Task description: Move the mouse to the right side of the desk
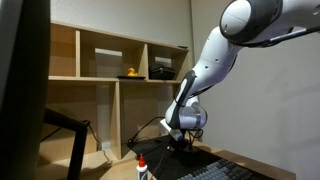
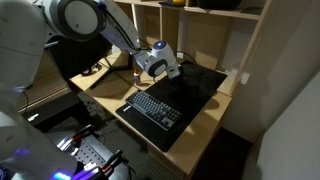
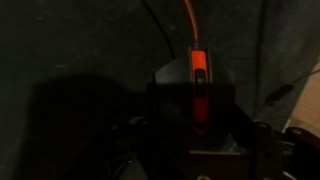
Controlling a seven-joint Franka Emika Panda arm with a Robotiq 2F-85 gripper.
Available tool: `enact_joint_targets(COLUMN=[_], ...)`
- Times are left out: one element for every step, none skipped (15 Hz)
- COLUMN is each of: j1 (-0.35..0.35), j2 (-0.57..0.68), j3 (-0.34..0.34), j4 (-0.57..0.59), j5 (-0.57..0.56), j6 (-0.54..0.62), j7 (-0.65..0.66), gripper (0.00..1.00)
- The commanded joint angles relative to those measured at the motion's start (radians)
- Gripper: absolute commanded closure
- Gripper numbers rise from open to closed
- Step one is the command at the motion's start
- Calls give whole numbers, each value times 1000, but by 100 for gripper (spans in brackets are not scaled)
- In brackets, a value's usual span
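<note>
In the wrist view a black mouse with an orange-red stripe down its middle and an orange cable is held above the dark desk. It sits between the dim fingers of my gripper, which is shut on it. In both exterior views the gripper is raised above the desk, just behind the keyboard. There the gripper hides the mouse.
A light wooden shelf unit stands behind the desk, holding a yellow duck and dark items. A small white bottle with a red cap stands near the desk's edge. Cables trail from the gripper area.
</note>
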Motion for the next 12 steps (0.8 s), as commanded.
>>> enact_joint_targets(j1=[-15,-41,-74,-124,-112,-118,-99,-145,-181,-191,-223,-263], j2=[34,12,21,23,12,-5,-13,-48,-71,-85,-105,-119], j3=[13,40,80,123,100,92,50,92,123,124,155,192], j4=[62,33,41,34,37,24,5,-16,-32,-47,-56,-63], j5=[29,35,29,-60,-17,-18,6,1,1,19,38,59], j6=[173,246,314,345,264,201,181,115,65,31,-21,-65], j7=[-70,-98,-128,-118,-191,-219,-250,-285,-321,-340,-363,-398], gripper=[55,55,55,55,55,55,55,55,55,55,55,55])
